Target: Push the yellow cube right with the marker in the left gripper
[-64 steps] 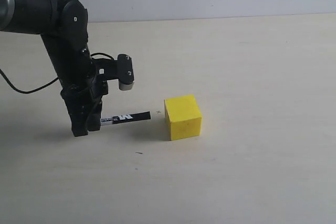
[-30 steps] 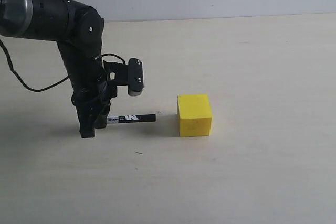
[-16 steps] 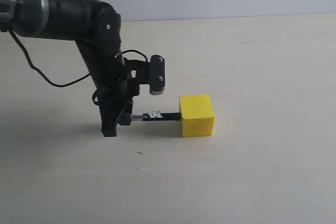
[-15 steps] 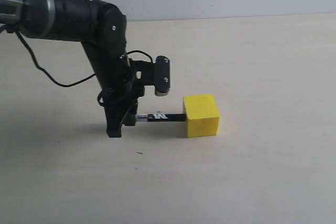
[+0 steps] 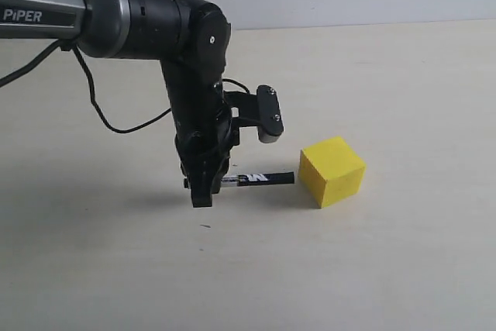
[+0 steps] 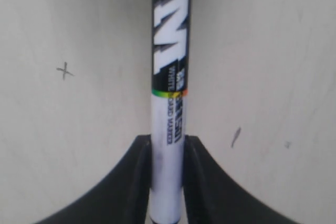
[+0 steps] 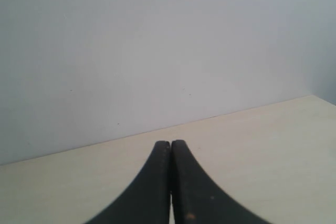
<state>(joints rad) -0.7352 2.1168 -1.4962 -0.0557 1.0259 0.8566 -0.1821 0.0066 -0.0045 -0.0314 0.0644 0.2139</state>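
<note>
The yellow cube sits on the pale table, turned so one corner faces the camera. My left gripper points down just left of it, shut on the white end of the marker. The marker lies level, and its black tip ends a narrow gap short of the cube's left face. In the left wrist view the marker runs straight out from between the two black fingers; the cube is out of that view. My right gripper is shut with nothing in it, above bare table, and does not show in the exterior view.
The grey arm marked PIPER reaches in from the upper left with black cable loops. A small dark mark lies on the table below the gripper. A pale wall backs the table.
The left arm swept right with the marker, whose tip met the cube and pushed it right. The cube has turned a little and now stands slightly clear of the tip.
</note>
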